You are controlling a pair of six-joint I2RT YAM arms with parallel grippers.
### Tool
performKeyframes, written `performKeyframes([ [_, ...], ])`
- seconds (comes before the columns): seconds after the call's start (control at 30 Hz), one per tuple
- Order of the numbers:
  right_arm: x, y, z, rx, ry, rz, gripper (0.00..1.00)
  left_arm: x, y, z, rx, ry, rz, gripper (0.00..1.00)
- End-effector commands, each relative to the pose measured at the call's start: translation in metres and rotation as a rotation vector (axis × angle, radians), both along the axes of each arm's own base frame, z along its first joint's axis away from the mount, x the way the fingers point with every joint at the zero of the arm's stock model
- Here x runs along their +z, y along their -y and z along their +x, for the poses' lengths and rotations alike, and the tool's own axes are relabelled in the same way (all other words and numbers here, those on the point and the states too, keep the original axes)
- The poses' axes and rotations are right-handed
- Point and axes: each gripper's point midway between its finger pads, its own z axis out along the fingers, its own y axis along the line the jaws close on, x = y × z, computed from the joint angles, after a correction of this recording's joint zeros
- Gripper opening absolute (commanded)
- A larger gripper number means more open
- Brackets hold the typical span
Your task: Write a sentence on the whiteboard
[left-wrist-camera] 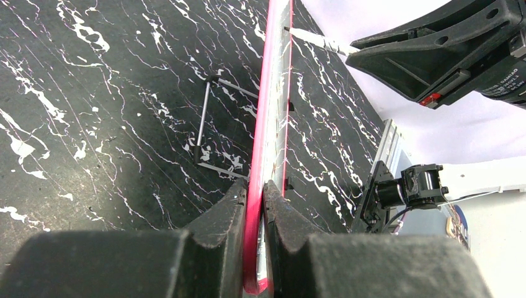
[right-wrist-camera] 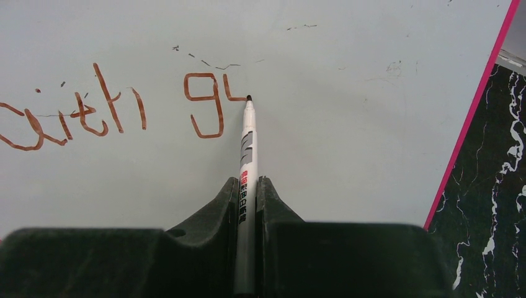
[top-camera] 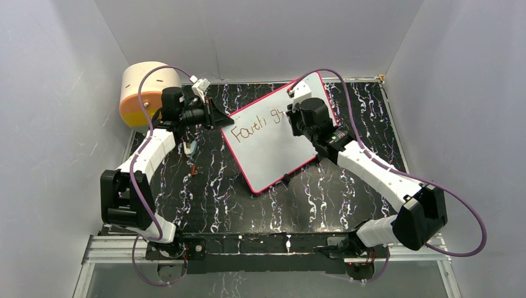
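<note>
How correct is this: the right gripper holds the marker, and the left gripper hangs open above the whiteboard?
Not fully. The left gripper is shut on the pink edge of the whiteboard, not open above it; the left wrist view shows this. The right gripper does hold the marker.

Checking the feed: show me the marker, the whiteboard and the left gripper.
marker (right-wrist-camera: 247, 155), right wrist view, on its barrel below the tip.
whiteboard (top-camera: 270, 158), top external view, on the bare white face.
left gripper (left-wrist-camera: 255, 186), left wrist view, between the fingertips clamping the pink edge.
</note>
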Motion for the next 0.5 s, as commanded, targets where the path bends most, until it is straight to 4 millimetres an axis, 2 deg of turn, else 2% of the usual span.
performKeyframes([
  [0.0,0.0234,-0.0001,0.0089,-0.02,0.081,0.062,0.0,-0.0355,0.0,-0.002,0.025,-0.089,0.078,0.0],
  [0.47,0.0333,-0.0084,0.0174,-0.004,0.111,0.084,0.0,-0.0345,0.0002,-0.0022,0.023,-0.086,0.077,0.0],
])
